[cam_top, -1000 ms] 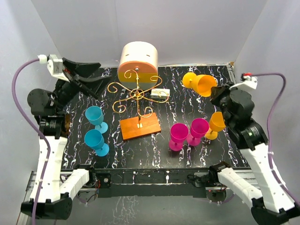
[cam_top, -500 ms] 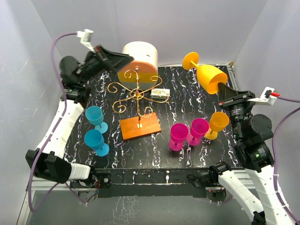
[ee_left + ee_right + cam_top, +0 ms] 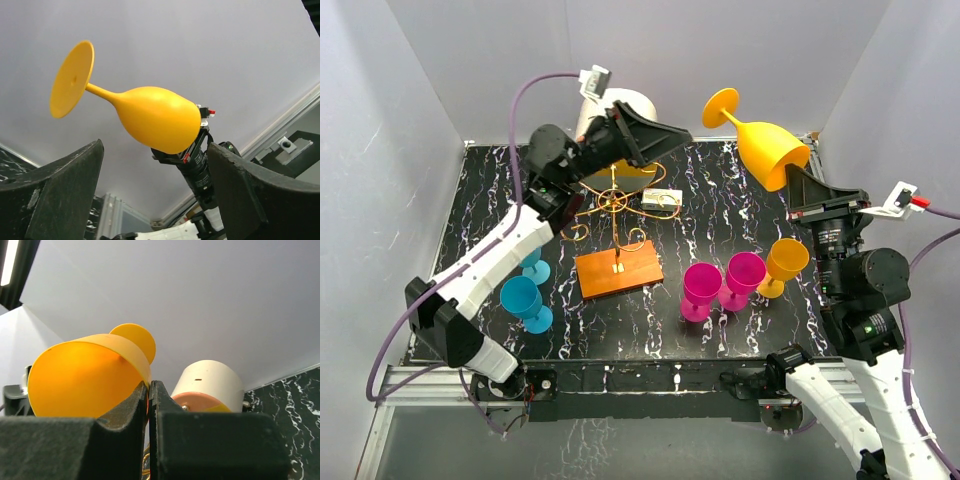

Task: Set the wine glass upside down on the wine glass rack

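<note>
My right gripper (image 3: 798, 180) is shut on the rim of an orange wine glass (image 3: 760, 135), held high in the air, tilted with its foot up and to the left. The glass also shows in the right wrist view (image 3: 85, 375) and in the left wrist view (image 3: 150, 117). The gold wire wine glass rack (image 3: 612, 205) stands on its orange base (image 3: 617, 268) at the table's middle. My left gripper (image 3: 670, 135) is open and empty, raised above the rack and pointing toward the held glass. A gap remains between them.
A cream-and-orange cylinder (image 3: 620, 105) stands behind the rack, partly hidden by the left arm. Two blue glasses (image 3: 523, 298) stand at left. Two magenta glasses (image 3: 720, 280) and an orange glass (image 3: 782, 262) stand at right. A small white box (image 3: 662, 197) lies near the rack.
My left arm has swung right, from the left side to above the rack. My right gripper has lifted the orange glass higher and a little right.
</note>
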`<state>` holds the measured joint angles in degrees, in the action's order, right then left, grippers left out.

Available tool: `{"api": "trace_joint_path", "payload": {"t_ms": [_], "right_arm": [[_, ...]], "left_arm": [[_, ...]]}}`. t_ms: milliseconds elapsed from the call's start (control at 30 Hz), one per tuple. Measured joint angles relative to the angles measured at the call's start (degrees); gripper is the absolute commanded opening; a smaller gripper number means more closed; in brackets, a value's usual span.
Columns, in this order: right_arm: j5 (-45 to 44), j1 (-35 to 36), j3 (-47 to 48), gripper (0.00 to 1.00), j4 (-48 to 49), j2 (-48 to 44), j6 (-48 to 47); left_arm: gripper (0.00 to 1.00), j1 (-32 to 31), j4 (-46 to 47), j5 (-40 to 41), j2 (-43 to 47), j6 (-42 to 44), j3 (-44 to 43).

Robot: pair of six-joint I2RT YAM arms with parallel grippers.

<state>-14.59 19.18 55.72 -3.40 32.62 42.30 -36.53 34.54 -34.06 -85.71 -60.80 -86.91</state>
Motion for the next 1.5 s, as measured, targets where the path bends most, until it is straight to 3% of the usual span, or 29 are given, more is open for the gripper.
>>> {"api": "trace_joint_path", "payload": {"t_ms": [267, 333, 667, 1300, 1400, 1500], "right_arm": [[5.9, 0.0, 0.0, 0.0, 5.9, 0.9, 0.0], [6.9, 0.0, 0.0, 0.0, 6.7, 1.3, 0.0], [11.9, 0.0, -0.2, 0.0, 8.9, 1.4, -0.2], [21.4, -0.1, -2.9, 0.0, 11.1, 0.8, -1.5], [23.3, -0.1, -3.0, 0.0, 10.6, 0.9, -1.9], [24.2, -0.1, -3.1, 0.0, 10.1, 1.0, -2.2]], "left_arm": [[0.76, -10.0, 1.9, 10.1, -2.3, -1.9, 0.9], [0.68, -11.0, 3.8, 12.3, -2.3, -2.8, 1.6], [0.51, -11.4, 18.8, 19.4, -6.0, -9.1, 3.3], [0.32, -12.3, 20.2, 28.2, -6.5, -11.7, 3.3], [0.22, -12.3, 20.7, 28.5, -6.5, -12.2, 3.3], [0.06, -12.3, 21.1, 28.8, -6.5, -12.9, 3.3]]}}
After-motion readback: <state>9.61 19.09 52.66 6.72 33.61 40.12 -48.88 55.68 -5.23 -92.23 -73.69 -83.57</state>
